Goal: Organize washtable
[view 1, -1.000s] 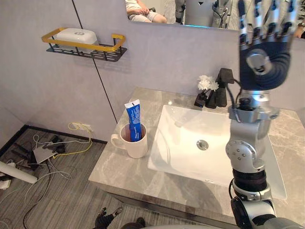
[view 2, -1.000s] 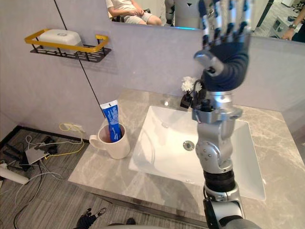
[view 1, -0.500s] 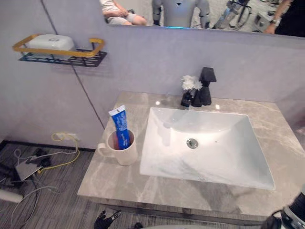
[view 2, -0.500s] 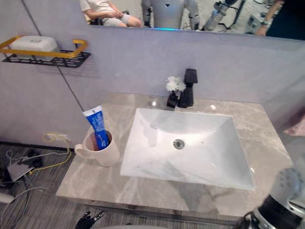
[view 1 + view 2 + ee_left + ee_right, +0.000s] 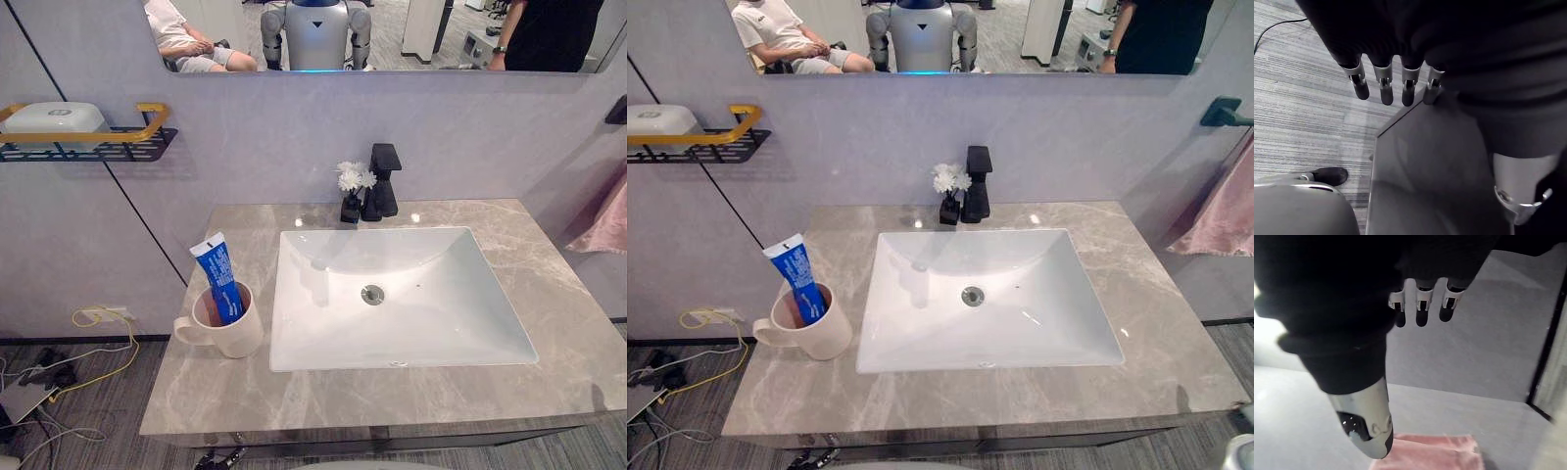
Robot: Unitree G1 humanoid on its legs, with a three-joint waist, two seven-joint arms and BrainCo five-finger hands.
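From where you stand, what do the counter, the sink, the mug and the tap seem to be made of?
Counter: grey veined stone, perhaps marble or imitation, polished; light glints on it.
Sink: probably glazed white ceramic; smooth, glossy.
Mug: cream ceramic, it seems; dull sheen.
Tap: matte black, likely metal.

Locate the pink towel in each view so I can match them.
Left eye view: pink towel at the right edge, right of the countertop.
Right eye view: pink towel at the right edge, under a hook.
Right wrist view: likely the same pink towel, past the thumb of the right hand.
Shared landmark: black faucet behind the sink in both eye views.
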